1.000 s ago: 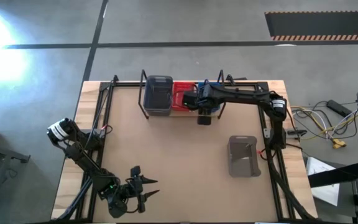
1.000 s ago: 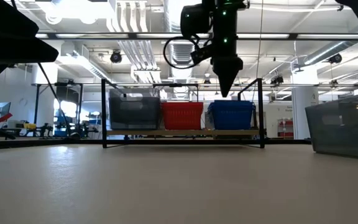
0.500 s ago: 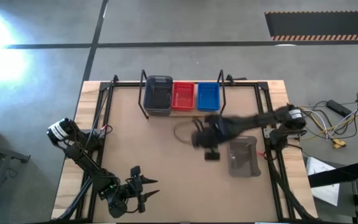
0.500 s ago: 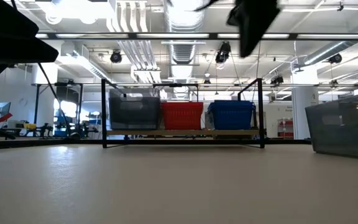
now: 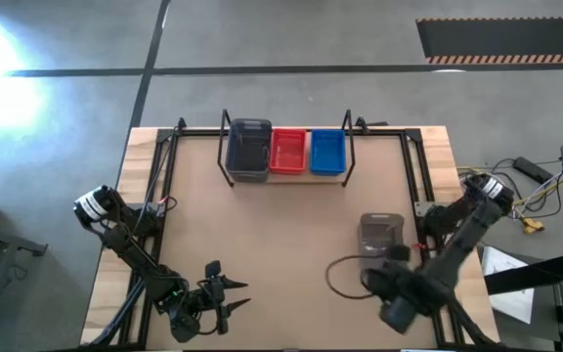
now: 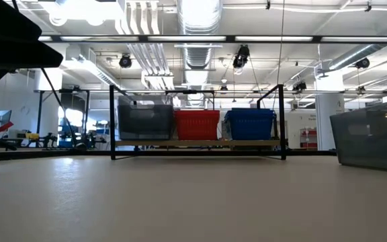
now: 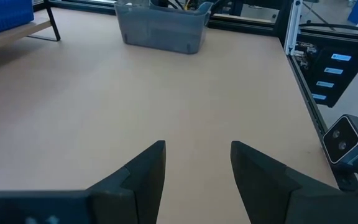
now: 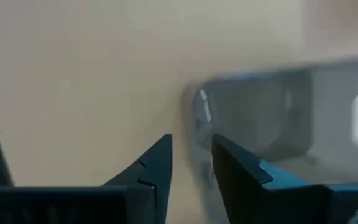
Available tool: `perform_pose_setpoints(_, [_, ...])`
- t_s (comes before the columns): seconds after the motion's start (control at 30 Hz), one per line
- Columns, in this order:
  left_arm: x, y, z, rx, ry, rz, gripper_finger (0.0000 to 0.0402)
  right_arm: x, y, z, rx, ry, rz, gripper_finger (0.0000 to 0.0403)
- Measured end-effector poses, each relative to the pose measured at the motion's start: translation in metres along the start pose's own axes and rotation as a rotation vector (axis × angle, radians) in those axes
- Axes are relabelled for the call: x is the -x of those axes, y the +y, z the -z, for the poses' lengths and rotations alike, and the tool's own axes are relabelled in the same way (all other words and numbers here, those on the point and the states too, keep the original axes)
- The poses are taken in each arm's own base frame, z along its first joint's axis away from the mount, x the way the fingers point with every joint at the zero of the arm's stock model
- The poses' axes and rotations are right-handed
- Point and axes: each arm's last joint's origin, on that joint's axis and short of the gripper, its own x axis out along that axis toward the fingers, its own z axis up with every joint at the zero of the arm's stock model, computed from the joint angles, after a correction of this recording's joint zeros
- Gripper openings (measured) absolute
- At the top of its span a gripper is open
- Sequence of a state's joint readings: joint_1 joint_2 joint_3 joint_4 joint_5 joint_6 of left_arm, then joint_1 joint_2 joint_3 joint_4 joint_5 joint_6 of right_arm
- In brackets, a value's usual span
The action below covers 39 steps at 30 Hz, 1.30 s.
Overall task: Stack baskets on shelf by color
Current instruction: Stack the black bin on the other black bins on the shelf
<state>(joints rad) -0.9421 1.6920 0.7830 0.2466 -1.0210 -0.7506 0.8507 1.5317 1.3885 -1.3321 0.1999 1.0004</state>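
Observation:
The shelf (image 5: pixel 286 174) stands at the table's far edge. It holds grey baskets (image 5: pixel 248 149) at the left, red (image 5: pixel 288 152) in the middle and blue (image 5: pixel 327 152) at the right, also shown in the low view (image 6: pixel 197 125). One more grey basket (image 5: pixel 381 238) rests on its bottom on the table at the right, also in the left wrist view (image 7: pixel 160 28). My right gripper (image 5: pixel 391 293) is blurred just beyond that basket's near end, with a narrow gap between its fingers (image 8: pixel 191 152), and is empty. My left gripper (image 5: pixel 225 296) waits open at the near left.
Black frame rails run along the table's left, right and far sides (image 5: pixel 413 176). A cable loop (image 5: pixel 345 279) hangs off my right arm over the near right of the table. Bare tabletop lies between the shelf and my left gripper.
My right gripper has swung from above the blue basket on the shelf toward the table's near right, past the loose grey basket, and has left the low view. The baskets have stayed where they were.

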Motion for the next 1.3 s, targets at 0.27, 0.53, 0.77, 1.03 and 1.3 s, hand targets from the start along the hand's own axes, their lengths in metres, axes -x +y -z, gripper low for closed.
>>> perform_pose_setpoints(0.27, [-0.003, 0.002, -0.001, 0.002, -0.003, -0.014, 0.0167, -0.028, 0.011, 0.04, -0.008, 0.04, 0.078, 0.0177])
perform_pose_setpoints(0.53, [-0.005, 0.002, -0.003, 0.016, -0.006, -0.012, 0.0167, -0.059, 0.004, 0.033, 0.097, 0.038, 0.069, 0.0117])
perform_pose_setpoints(0.77, [-0.005, 0.002, -0.003, 0.014, -0.007, -0.01, 0.0167, -0.083, 0.008, -0.005, 0.157, -0.038, -0.081, 0.0015])
perform_pose_setpoints(1.03, [-0.004, 0.0, -0.003, 0.007, 0.001, 0.009, 0.0167, -0.099, 0.02, -0.085, 0.214, -0.127, -0.111, 0.0009])
perform_pose_setpoints(1.3, [0.02, -0.007, -0.019, -0.058, -0.024, 0.089, 0.0167, -0.129, 0.027, -0.184, 0.253, -0.284, -0.142, 0.0009])
